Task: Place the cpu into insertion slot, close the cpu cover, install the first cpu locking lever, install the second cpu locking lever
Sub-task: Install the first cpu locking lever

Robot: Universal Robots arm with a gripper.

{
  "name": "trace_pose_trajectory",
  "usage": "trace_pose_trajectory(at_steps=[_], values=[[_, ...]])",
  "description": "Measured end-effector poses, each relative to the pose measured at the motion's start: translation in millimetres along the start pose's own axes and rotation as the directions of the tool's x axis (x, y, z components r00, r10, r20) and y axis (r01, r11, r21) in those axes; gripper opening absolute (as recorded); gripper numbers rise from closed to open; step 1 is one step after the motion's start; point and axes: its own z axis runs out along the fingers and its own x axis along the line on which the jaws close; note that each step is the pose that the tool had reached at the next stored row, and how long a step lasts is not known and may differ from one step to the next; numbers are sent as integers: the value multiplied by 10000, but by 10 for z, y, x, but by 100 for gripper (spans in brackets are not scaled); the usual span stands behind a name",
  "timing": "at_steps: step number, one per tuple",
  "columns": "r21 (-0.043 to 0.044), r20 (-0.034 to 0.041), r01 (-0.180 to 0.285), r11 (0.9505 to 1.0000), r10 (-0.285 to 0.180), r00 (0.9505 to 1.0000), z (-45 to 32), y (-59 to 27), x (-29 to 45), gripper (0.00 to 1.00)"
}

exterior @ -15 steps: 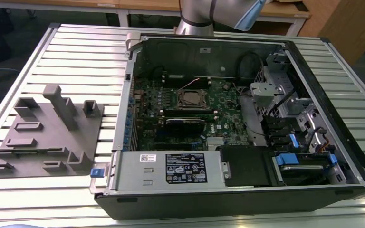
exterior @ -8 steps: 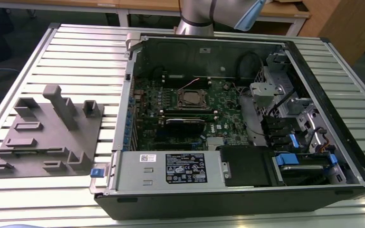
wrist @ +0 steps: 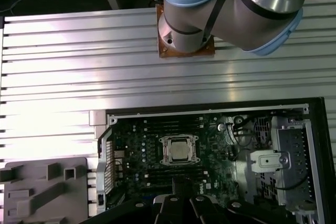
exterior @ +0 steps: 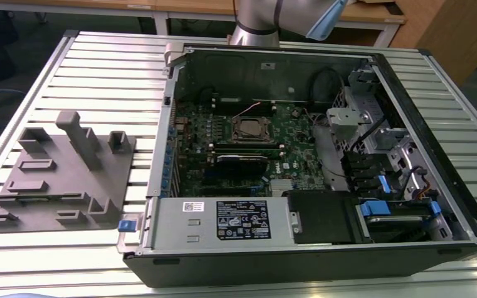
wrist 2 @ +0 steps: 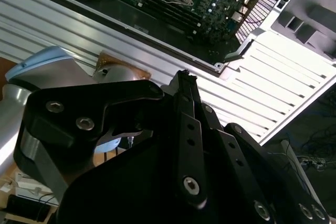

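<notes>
The cpu (wrist: 180, 149) shows its dull silver top lying in the insertion slot (exterior: 251, 128) on the green motherboard of the open computer case. The cpu cover (wrist: 166, 150), a thin silver frame, seems to lie flat around the chip. How the locking levers stand I cannot tell. My gripper (wrist 2: 185, 75) hangs high above the case, well clear of the socket, its black fingers (wrist 2: 188, 129) pressed together with nothing between them. In the first wrist view the gripper (wrist: 181, 186) sits over the board just in front of the socket.
The case (exterior: 305, 254) lies open on a slatted aluminium table (exterior: 97, 68). A grey moulded fixture (exterior: 56, 174) stands at the exterior view's left. The arm's base (wrist: 186, 35) is bolted behind the case. Drive bays and cables (exterior: 371, 155) fill the case's right side.
</notes>
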Motion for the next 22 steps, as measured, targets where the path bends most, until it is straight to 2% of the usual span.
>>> trace_pose_trajectory(at_steps=[3, 10, 22], values=[[-2, 1, 0, 10000, 0, 10000, 49, -11, 0, 11], [-1, 0, 0, 10000, 0, 10000, 56, -11, 0, 11], [-2, 1, 0, 10000, 0, 10000, 266, -47, 2, 11]])
